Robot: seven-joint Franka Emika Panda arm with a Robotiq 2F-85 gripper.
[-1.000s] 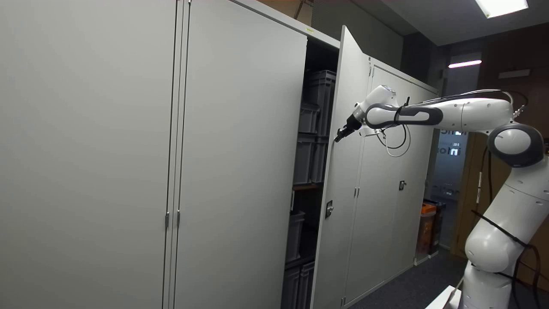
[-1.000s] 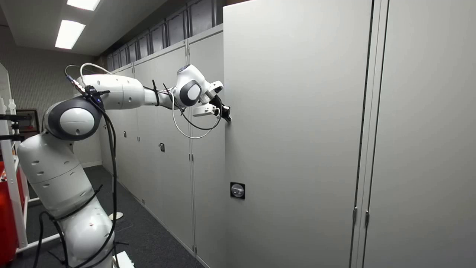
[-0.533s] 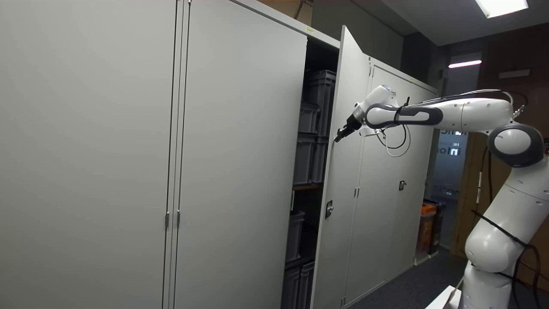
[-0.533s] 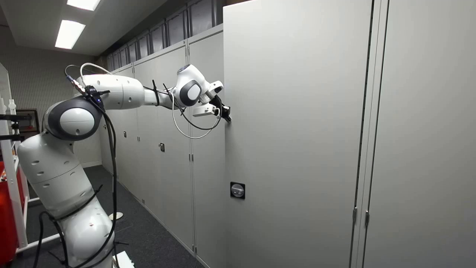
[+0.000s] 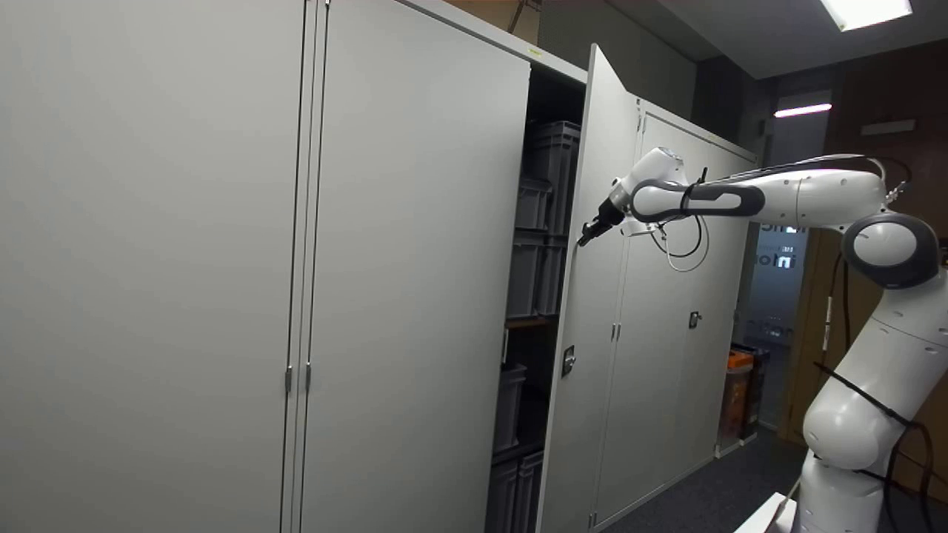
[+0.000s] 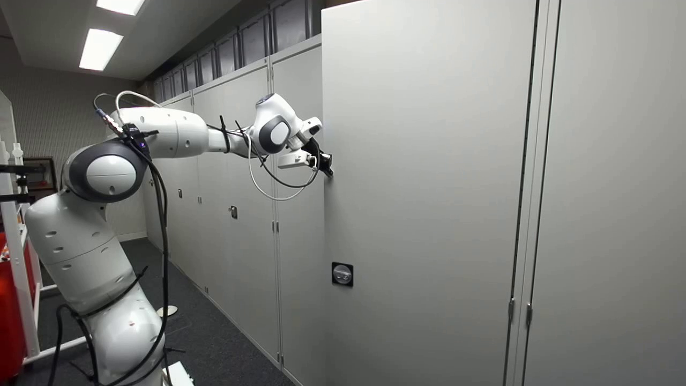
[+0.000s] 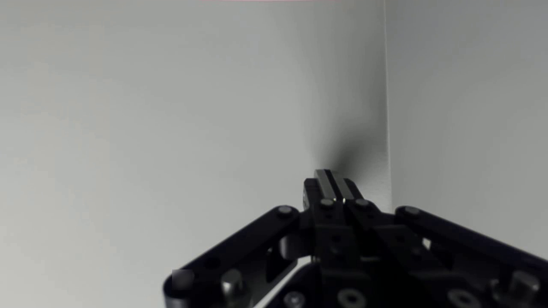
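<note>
A grey cabinet door [image 5: 592, 311] stands partly open, and its outer face fills much of an exterior view [image 6: 423, 177]. My gripper [image 5: 581, 241] is at the door's outer face, close to its free edge, above the round lock handle [image 5: 568, 360]. It also shows at the door's edge in an exterior view [image 6: 329, 172]. In the wrist view my gripper's fingers [image 7: 332, 173] are together with nothing between them. Their tips are at or very near the pale door face [image 7: 192, 128], beside a dark shadow. The door's edge [image 7: 388, 128] runs just right of them. Contact is hard to confirm.
Grey bins [image 5: 524, 274] stand on shelves behind the open door. A closed grey door [image 5: 422, 259] lies beside the opening. More closed cabinets [image 6: 236, 161] line the wall. A white shelf frame [image 6: 21, 300] stands behind the arm. Cables hang from the arm.
</note>
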